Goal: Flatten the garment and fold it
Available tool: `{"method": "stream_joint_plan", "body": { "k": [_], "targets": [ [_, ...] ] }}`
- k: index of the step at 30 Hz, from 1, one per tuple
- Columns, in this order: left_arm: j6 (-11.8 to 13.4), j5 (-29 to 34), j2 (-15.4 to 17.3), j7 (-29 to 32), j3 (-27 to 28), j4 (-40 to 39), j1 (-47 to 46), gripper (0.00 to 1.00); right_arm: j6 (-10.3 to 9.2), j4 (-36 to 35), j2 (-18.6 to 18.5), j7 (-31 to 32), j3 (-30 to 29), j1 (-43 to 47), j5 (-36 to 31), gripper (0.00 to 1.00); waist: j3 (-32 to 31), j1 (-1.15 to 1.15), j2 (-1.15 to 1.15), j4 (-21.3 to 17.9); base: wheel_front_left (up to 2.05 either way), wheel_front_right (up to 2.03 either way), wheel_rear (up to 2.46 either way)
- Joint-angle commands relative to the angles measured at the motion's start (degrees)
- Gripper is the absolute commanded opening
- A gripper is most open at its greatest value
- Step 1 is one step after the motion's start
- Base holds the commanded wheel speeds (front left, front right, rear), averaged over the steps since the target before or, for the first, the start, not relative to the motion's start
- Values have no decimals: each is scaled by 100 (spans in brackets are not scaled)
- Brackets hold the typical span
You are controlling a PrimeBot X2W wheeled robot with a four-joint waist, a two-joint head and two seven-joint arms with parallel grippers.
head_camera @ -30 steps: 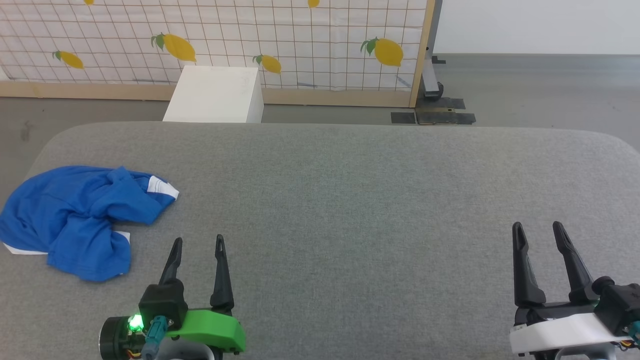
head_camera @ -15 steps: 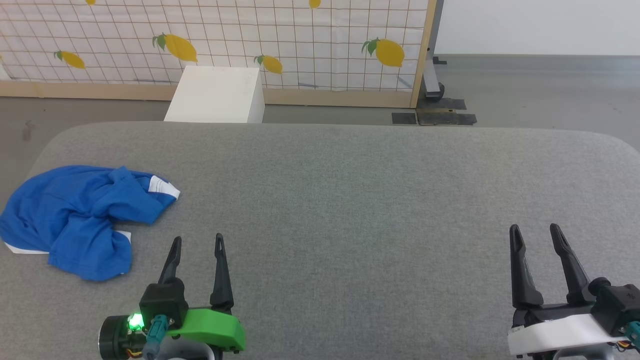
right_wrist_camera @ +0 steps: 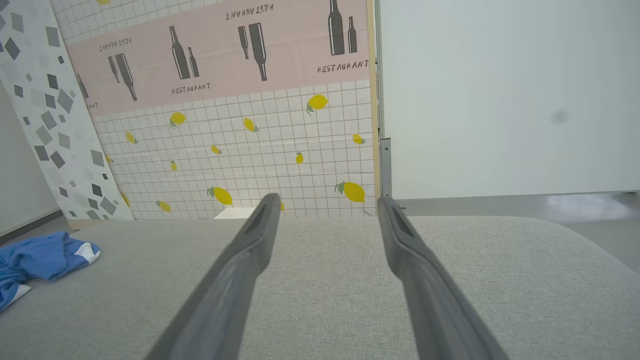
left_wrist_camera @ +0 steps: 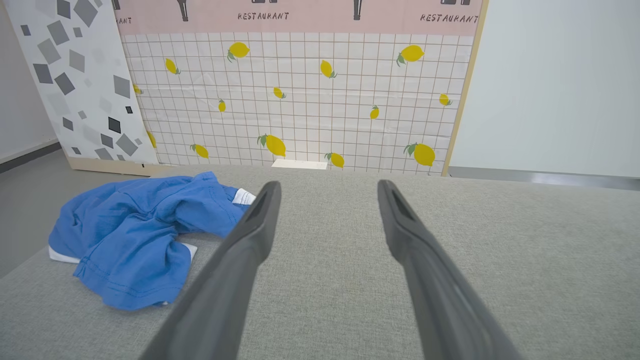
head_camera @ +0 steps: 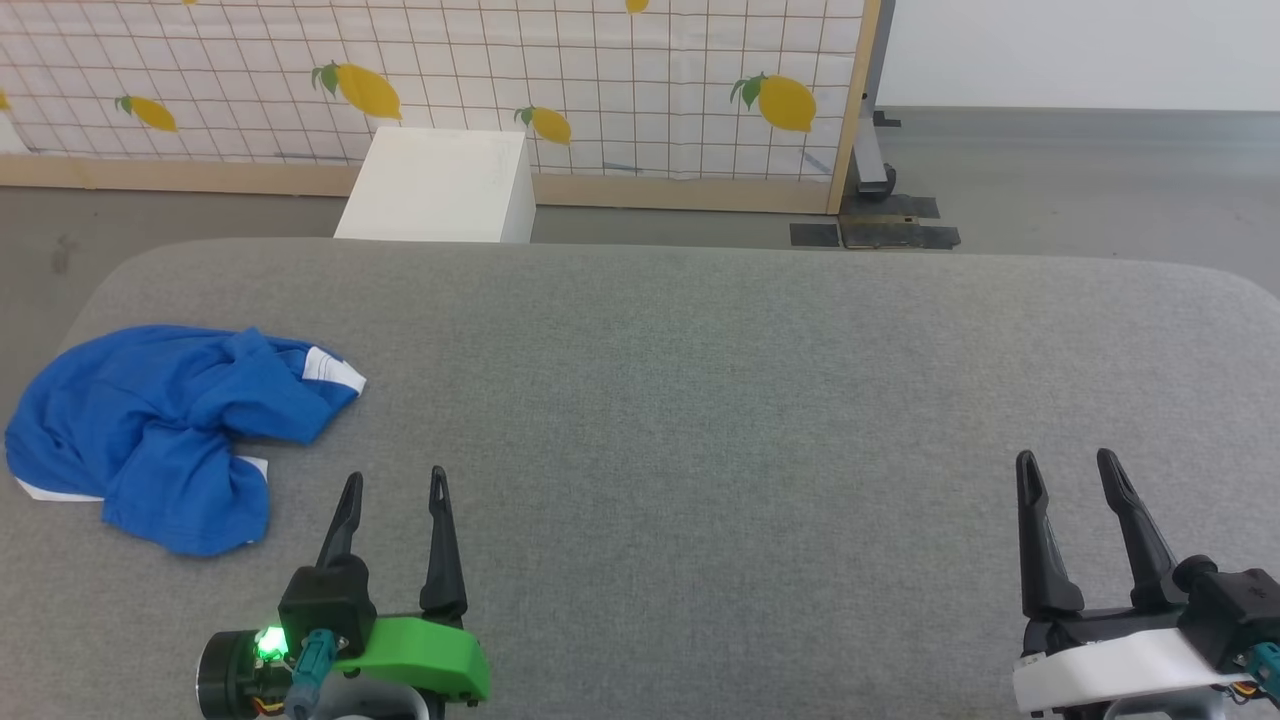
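Grey padded table (head_camera: 700, 380) w/ lemon-print screen (head_camera: 600, 60) behind, garment (head_camera: 150, 430) crumpled left.

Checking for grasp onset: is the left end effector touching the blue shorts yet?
Apart. The head view shows bare grey surface between the left end effector and the blue shorts.

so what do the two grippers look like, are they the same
Nearly. Both have two long black tapering fingers. The left gripper sits on a bright green housing with a glowing green light and a teal connector; the right gripper has a white housing, also with a teal connector.
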Motion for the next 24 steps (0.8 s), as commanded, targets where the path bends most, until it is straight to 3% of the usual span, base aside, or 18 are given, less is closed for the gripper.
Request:
{"method": "stream_joint_plan", "body": {
  "k": [1,10,24],
  "targets": [
    [25,23,-25,-27,14,4,-97,100,-9,9,12,-33,14,84,-55,100,4,0,0,17,0,0,0],
    [43,53,-25,-27,109,-13,-209,100,-9,-67,12,-33,26,70,-119,100,91,0,0,411,0,0,0],
    [30,63,-25,-27,373,-19,-291,100,-9,-157,12,-33,2,18,-271,100,221,0,0,1729,0,0,0]
  ]
}}
